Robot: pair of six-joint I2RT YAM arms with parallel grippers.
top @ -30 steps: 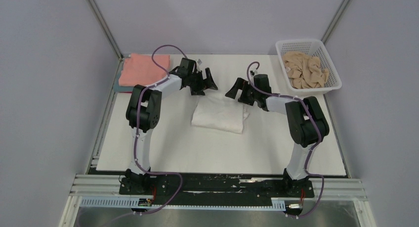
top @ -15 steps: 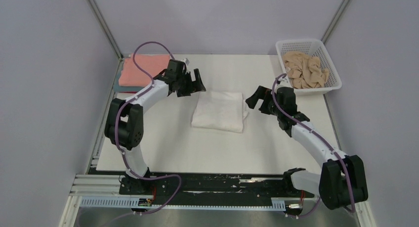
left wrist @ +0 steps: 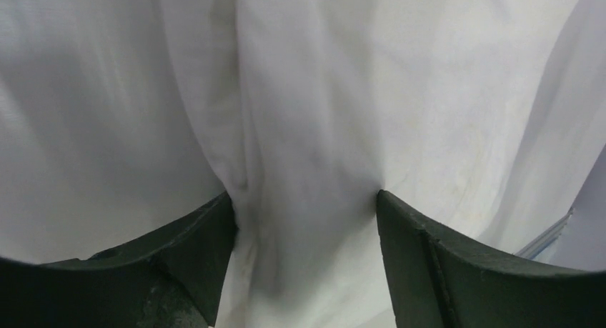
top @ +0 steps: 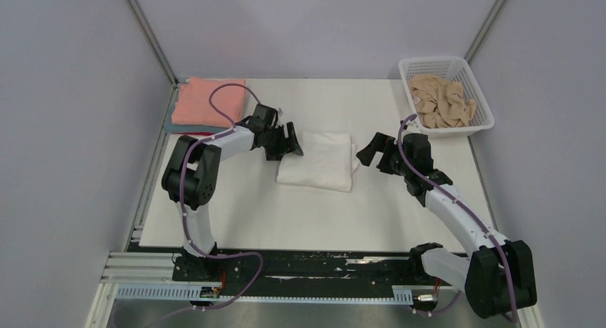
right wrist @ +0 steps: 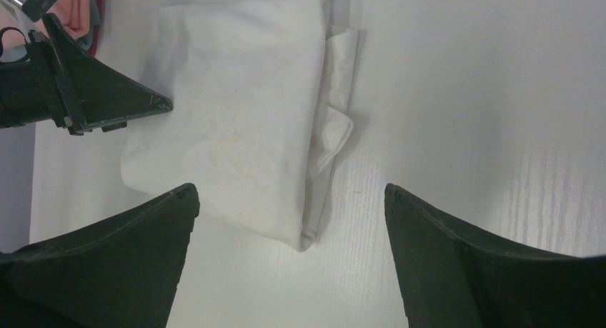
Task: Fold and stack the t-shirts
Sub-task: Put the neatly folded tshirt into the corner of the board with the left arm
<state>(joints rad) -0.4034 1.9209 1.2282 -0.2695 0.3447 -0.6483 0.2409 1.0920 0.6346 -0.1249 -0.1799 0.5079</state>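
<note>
Looking at your L gripper (top: 289, 143), you see its fingers spread at the left edge of the folded white t-shirt (top: 318, 161). In the wrist view a ridge of cloth sits between them, not clamped. Your R gripper (top: 373, 151) is just beside the shirt's right edge, also spread wide, holding nothing. The shirt lies approx mid-table (top: 321, 217). The tan t-shirt (top: 439, 101) is crumpled in the basket (top: 483, 125) at the far right corner, and the salmon-pink t-shirt (top: 207, 99) tops the stack at far left.
</note>
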